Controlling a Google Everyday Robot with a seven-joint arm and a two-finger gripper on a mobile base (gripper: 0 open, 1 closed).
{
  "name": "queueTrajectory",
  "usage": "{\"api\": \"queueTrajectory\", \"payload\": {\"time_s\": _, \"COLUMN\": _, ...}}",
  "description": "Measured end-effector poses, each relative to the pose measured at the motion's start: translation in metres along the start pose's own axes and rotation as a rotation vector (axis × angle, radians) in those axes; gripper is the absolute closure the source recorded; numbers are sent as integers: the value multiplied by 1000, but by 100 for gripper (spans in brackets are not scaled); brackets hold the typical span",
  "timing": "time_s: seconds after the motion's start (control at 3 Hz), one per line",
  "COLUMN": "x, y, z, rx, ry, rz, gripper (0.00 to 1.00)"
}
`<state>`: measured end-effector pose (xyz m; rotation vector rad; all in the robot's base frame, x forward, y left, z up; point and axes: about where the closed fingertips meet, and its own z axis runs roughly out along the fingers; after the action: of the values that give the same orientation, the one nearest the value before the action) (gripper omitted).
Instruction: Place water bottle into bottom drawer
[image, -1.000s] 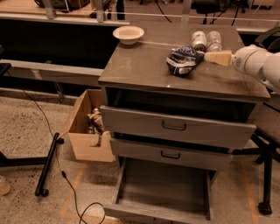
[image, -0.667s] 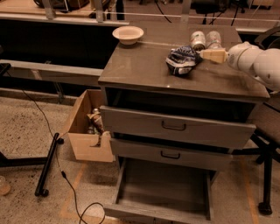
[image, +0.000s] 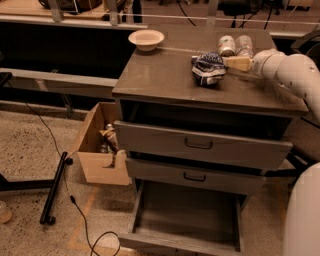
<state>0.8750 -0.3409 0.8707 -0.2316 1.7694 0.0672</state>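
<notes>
The grey cabinet (image: 165, 80) fills the middle of the view. Its bottom drawer (image: 185, 217), at 6 o'clock, is pulled out, and the part of its plain floor I can see is bare. That half of the job looks ready. The two upper drawers (image: 200, 145) stand partly out above it. My white arm (image: 292, 70) comes in from 3 o'clock across the cabinet top. Nothing has been lifted: the water bottle (image: 245, 46) sits on the top near the 1 o'clock corner, seemingly upright, with a printed can (image: 226, 45) just beside it at its 9 o'clock. My gripper (image: 231, 62) lies low over the top at the bottle's 7 o'clock, near it, with the blue-and-white snack bag (image: 209, 69) just beside the gripper at 9 o'clock. I judge the grasp, the carry down and the release are all left to do. The gripper is apart, but I cannot tell whether it touches the bottle or the bag. My arm is cut off at the right edge. A pale part of my body (image: 302, 215) covers the 4 o'clock corner. The upper drawers hide the back of the bottom drawer, and the frame crops its front lip.
</notes>
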Motion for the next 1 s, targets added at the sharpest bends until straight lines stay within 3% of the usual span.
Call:
{"api": "queueTrajectory", "payload": {"time_s": 0.33, "x": 11, "y": -1, "z": 13, "rx": 6, "ry": 23, "rz": 3, "gripper": 0}}
{"api": "queueTrajectory", "payload": {"time_s": 1.0, "x": 16, "y": 1, "z": 24, "rx": -8, "ry": 28, "rz": 10, "gripper": 41}}
